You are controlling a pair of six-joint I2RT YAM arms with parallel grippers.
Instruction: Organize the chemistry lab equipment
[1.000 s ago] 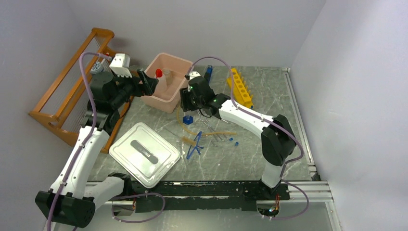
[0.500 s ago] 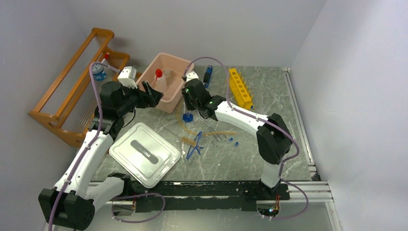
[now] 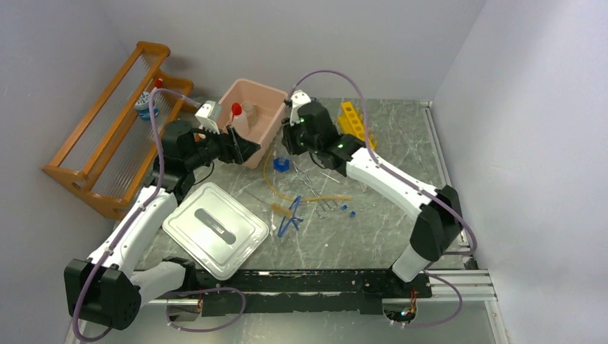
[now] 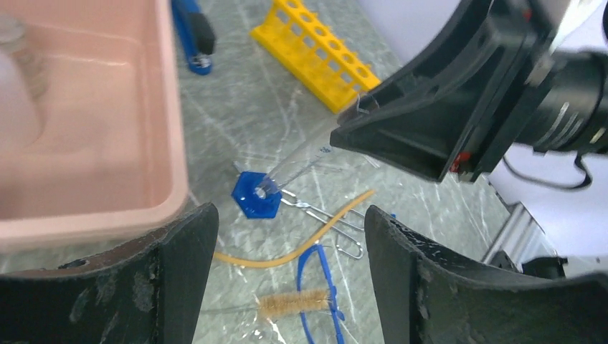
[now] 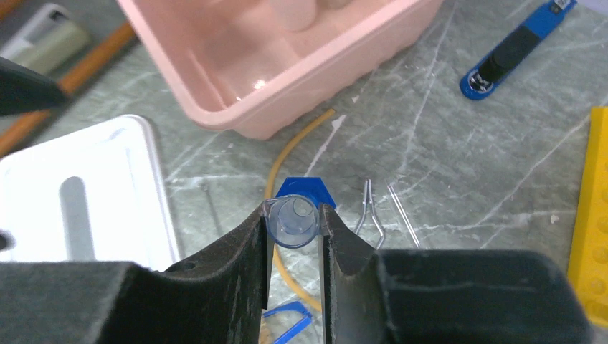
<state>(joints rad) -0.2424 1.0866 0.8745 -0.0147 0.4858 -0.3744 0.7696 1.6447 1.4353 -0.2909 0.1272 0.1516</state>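
Clamping a tilted clear tube (image 4: 297,161), right gripper (image 5: 292,226), blue base (image 4: 257,195) seemingly lifted, left gripper (image 4: 287,223) spread apart, beside pink tub (image 4: 173,129).

Plastic, rubber and wood on a stone-look top
The table (image 3: 373,229) looks like grey veined stone, matt; the pink tub (image 5: 323,68) is smooth glossy plastic, the yellow rack (image 4: 315,61) duller plastic, the lid (image 3: 215,229) pale and satiny, the wooden rack (image 3: 153,50) varnished; the clear tube (image 5: 292,222) is see-through plastic, the tan hose (image 5: 301,137) rubbery, and the left gripper (image 4: 289,215) has scuffed matt black fingers
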